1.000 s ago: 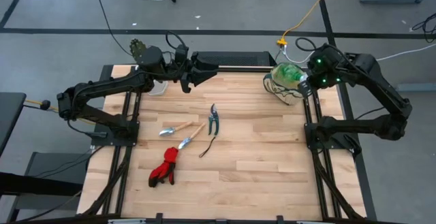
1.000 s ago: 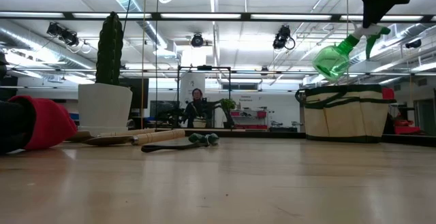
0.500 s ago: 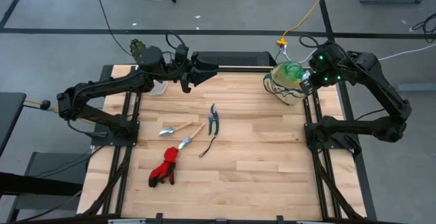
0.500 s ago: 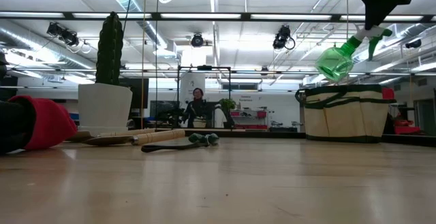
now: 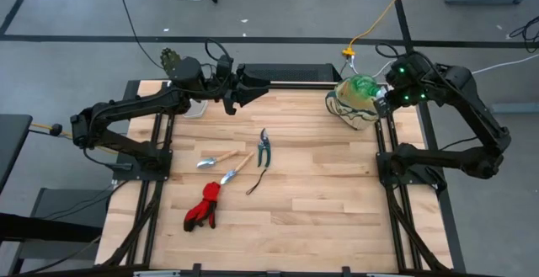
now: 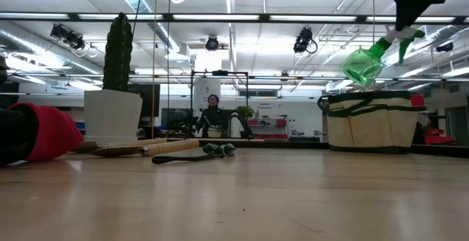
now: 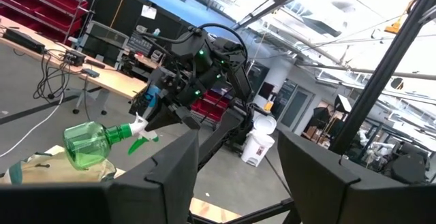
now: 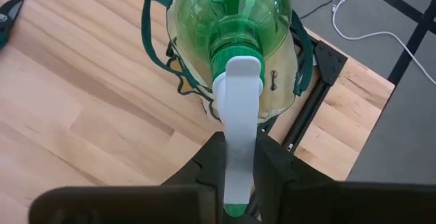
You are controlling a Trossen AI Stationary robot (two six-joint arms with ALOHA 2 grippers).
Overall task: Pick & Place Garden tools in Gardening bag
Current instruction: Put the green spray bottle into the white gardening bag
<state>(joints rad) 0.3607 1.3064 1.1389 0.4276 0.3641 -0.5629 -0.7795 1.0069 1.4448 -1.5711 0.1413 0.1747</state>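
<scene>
The green sprayer (image 5: 362,87) is held in the air directly above the gardening bag (image 5: 352,109), at the far right corner of the table (image 5: 312,193). Its body is a rounded, translucent green plastic bottle with a green collar and a white trigger head (image 8: 240,108). In the low view the sprayer (image 6: 364,61) is tilted, its long axis slanting with the bottle end lower and pointing down toward the bag's (image 6: 372,121) open top, clear of the rim. The white head is pinched between the fingers of the right gripper (image 8: 240,157), which are pressed narrowly against it. The bag is a rounded beige fabric tote with dark green trim and handles, standing upright.

Near the table's middle, the dark-handled pruning shears (image 5: 264,147), a thin dark cord (image 5: 257,182) and two wooden-handled metal trowels (image 5: 217,158) (image 5: 238,169) lie flat on the pale wood, with the red gloves (image 5: 203,208) nearer the front. The left gripper (image 5: 228,92) is held above the back middle of the table, beside the white pot (image 6: 113,114) with its tall ribbed cactus (image 6: 117,53); its fingers (image 7: 170,176) are spread apart and nothing is held.
</scene>
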